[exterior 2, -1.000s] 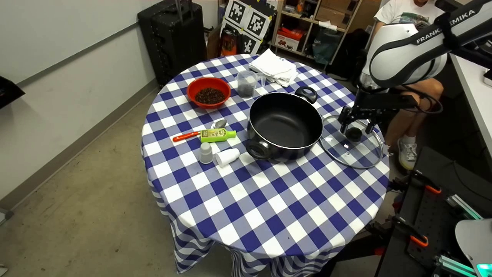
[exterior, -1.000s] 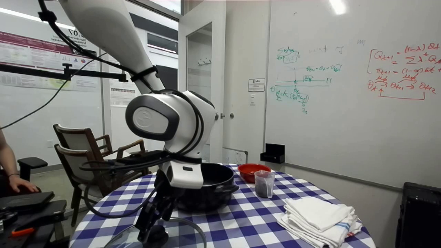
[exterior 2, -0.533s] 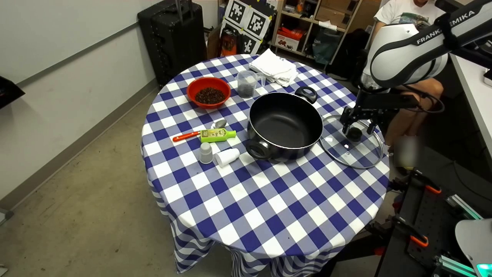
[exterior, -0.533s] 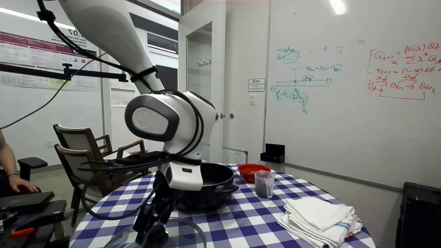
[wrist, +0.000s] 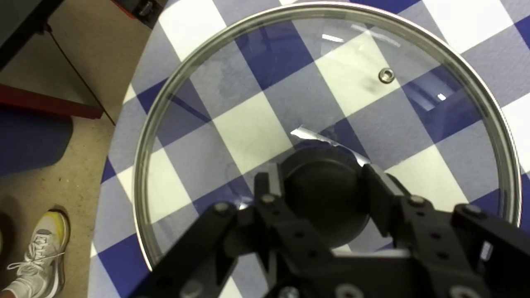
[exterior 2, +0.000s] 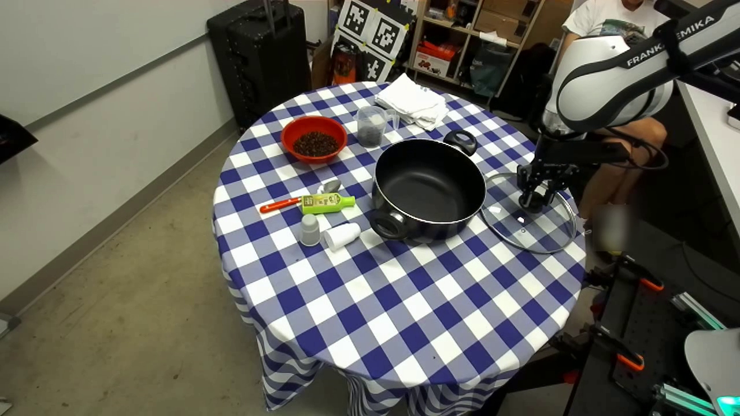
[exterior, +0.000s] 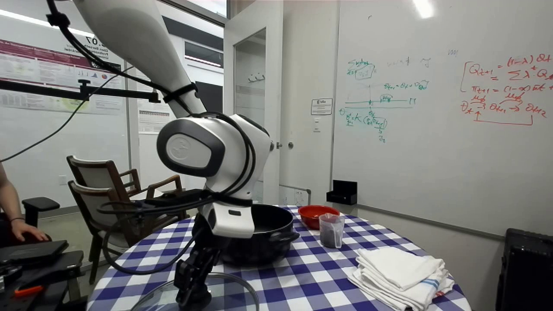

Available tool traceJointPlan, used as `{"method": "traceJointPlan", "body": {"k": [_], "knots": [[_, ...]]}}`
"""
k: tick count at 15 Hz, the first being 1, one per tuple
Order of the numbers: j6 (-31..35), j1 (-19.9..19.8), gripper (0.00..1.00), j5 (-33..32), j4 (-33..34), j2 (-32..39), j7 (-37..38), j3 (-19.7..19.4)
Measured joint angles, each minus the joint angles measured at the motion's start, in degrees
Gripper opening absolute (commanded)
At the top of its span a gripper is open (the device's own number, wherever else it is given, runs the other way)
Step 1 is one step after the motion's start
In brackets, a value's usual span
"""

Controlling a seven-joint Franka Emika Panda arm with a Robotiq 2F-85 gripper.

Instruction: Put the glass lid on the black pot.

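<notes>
With the fingers (wrist: pixel 381 198) of the black gripper (wrist: pixel 324 182) partly closed, we are clasping the black knob (wrist: pixel 327 203) of the round metal-rimmed glass lid (wrist: pixel 306 101). In an exterior view it is resting on blue-and-white checked cloth (exterior 2: pixel 358 300), just right of the wide black pot (exterior 2: pixel 429 188).

From where I stand, this looks like a research lab: a robot arm (exterior: pixel 231 147) reaches over the cloth-covered worktop (exterior 2: pixel 370 312), handwritten formulas (exterior: pixel 505 90) are on the whiteboard (exterior: pixel 432 172), and I also see a chart poster (exterior: pixel 47 71).
</notes>
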Motion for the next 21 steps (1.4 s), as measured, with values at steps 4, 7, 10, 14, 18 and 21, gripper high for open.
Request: {"method": "traceJointPlan", "body": {"k": [4, 7, 10, 14, 18, 21], "knots": [[0.02, 0.00, 0.25, 0.01, -0.03, -0.02, 0.01, -0.01], [-0.06, 0.04, 0.25, -0.62, -0.25, -0.25, 0.28, -0.60], [-1.29, 0.58, 0.25, -5.81, -0.88, -2.37, 3.98, -3.58], [-5.07, 1.56, 0.25, -16.98, -2.21, -11.26, 11.47, -7.66], [-9.72, 1.56, 0.25, -26.22, -1.70, -22.11, 15.19, -6.06], [-12.70, 1.76, 0.25, -27.60, 0.47, -28.31, 13.54, -1.25]]}}
